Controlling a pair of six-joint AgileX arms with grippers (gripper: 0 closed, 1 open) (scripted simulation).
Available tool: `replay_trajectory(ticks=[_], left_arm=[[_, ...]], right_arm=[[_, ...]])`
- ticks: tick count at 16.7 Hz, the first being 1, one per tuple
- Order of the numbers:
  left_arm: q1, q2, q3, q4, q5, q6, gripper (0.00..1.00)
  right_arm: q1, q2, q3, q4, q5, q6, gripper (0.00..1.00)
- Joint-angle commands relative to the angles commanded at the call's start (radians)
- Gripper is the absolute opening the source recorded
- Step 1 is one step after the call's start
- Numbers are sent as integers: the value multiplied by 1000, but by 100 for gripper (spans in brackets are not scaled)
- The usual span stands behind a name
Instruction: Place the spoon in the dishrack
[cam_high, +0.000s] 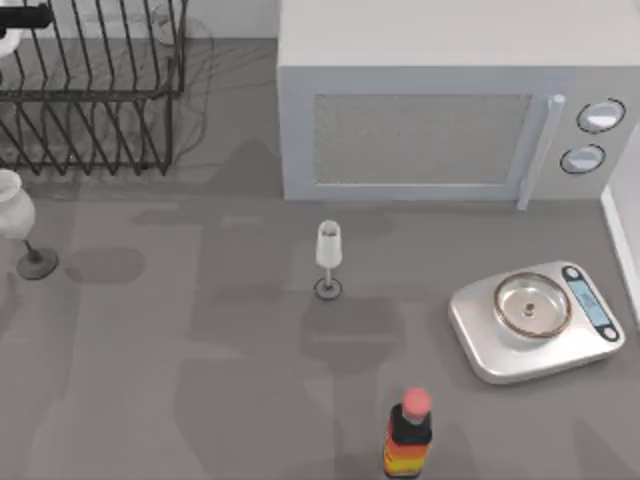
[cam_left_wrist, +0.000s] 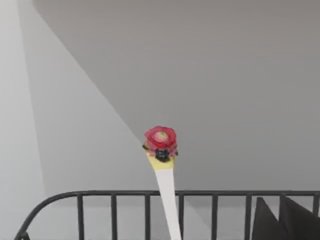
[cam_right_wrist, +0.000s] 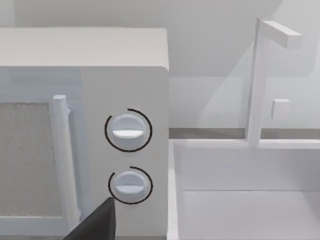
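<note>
Grey tabletop (cam_high: 200, 400) carries a large black wire dishrack (cam_high: 90, 90) of thin upright bars at its far left corner, with a big grey-white microwave (cam_high: 430, 110) along the far edge beside it. From the left wrist camera, the long white spoon (cam_left_wrist: 167, 195) stands nearly upright, its thin handle rising across the dishrack's top rail (cam_left_wrist: 215, 193) and its red-and-yellow knob pointing up, above the rail; its bowl is below the frame. Whether the left gripper's fingers are clamped on the spoon cannot be told. A dark fingertip of the right gripper (cam_right_wrist: 97, 225) sits before the microwave's two round dials (cam_right_wrist: 128, 131); its opening cannot be told either. A white goblet on a grey stem (cam_high: 18, 225) stands by the left edge, a small clear stemmed glass (cam_high: 328, 258) mid-table, a silver kitchen scale (cam_high: 537, 318) toward the right edge, and a black bottle with a pink cap (cam_high: 408, 435) at the near edge.
</note>
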Motion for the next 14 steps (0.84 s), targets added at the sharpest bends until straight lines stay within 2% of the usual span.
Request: replay_trajectory(ticks=[8, 14], left_arm=[[0, 0, 0, 0, 0, 0, 98], [0, 0, 0, 0, 0, 0, 100]], right_arm=[[0, 0, 0, 0, 0, 0, 100], [0, 0, 0, 0, 0, 0, 100]])
